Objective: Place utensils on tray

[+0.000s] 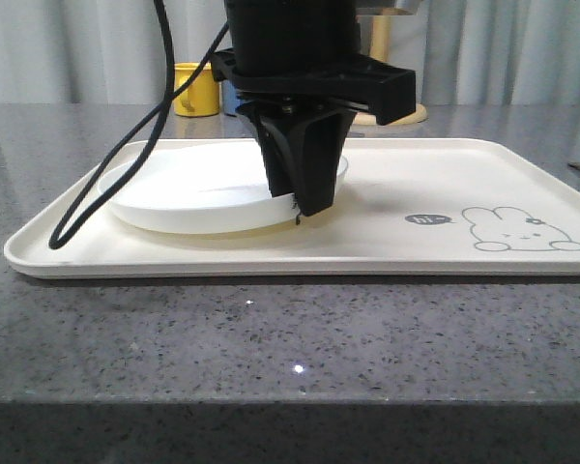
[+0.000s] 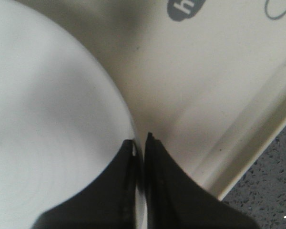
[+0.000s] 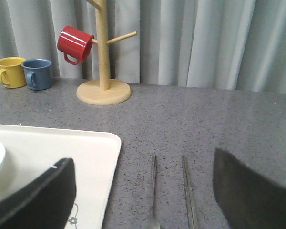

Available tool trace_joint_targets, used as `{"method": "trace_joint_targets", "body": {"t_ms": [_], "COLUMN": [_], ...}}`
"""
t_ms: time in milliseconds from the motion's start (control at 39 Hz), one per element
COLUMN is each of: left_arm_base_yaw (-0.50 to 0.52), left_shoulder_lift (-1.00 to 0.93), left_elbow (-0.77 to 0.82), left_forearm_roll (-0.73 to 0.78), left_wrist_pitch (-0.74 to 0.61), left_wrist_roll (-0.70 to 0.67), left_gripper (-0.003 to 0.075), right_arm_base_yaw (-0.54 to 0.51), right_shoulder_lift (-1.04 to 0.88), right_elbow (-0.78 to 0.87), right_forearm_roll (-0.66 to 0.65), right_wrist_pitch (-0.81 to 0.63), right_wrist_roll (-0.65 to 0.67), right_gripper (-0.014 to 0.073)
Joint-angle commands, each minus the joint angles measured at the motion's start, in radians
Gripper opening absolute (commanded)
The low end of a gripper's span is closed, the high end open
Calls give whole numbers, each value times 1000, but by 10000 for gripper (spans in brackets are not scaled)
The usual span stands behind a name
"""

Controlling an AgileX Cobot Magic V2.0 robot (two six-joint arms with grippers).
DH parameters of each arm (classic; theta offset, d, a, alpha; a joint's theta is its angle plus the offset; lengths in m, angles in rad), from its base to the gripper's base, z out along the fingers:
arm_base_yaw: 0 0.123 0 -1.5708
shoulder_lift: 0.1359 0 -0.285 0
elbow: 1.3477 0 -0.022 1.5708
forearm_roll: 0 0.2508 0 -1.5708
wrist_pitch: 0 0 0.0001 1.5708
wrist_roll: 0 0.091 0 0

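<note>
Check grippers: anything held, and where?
Left gripper pinches the plate by its rim, over the tray. Right gripper is open, holding nothing.

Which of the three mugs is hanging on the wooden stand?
The red mug: it hangs on the wooden mug tree; the yellow mug and blue mug stand on the counter.

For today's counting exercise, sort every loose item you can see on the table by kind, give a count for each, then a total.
Mugs: 3 (yellow, blue, red)
Mug tree: 1
Plate: 1
Tray: 1
Steel utensils beside the tray: 2 ()
Total: 8
</note>
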State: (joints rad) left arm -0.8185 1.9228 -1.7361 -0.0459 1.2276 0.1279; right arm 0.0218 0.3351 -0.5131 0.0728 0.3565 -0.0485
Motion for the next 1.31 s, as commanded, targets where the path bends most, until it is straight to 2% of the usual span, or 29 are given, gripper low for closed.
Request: {"method": "trace_joint_targets", "body": {"t_ms": [0,231,410,564,641,846,923,1051,1282], "left_arm_base_yaw": [-10,-10,-8,26,65,234,305,438,706], "left_shoulder_lift": [-51,-53,-84,-136,-150,-211,-248,-345,-599], "left_elbow": [-29,-40,-129,-143,-138,-88,-44,83,422], "left_forearm_roll": [-34,-50,-48,-16,-11,-15,-19,-25,-100], "left_wrist_pitch": [-28,-50,31,31,31,31,31,-17,-255], "left_wrist_roll": [-9,-9,-9,-5,-5,-5,-5,-5,-5], "left_gripper": [122,347,356,356,319,49,-18,-18,-18], "right_arm_base_yaw": [0,0,0,0,0,0,0,0,0], "right_shoulder_lift": [16,16,16,16,16,16,16,16,16], "right_elbow": [-37,-37,-37,-37,-37,-37,-37,-37,-37], "right_forearm_roll": [3,3,3,3,3,3,3,3,3], "right_wrist_pitch": [-76,-76,-76,-76,-76,-76,-76,-76,-76], "right_wrist_roll": [-5,-5,-5,-5,-5,-5,-5,-5,-5], "right_gripper": [610,610,610,610,610,610,610,610,610]}}
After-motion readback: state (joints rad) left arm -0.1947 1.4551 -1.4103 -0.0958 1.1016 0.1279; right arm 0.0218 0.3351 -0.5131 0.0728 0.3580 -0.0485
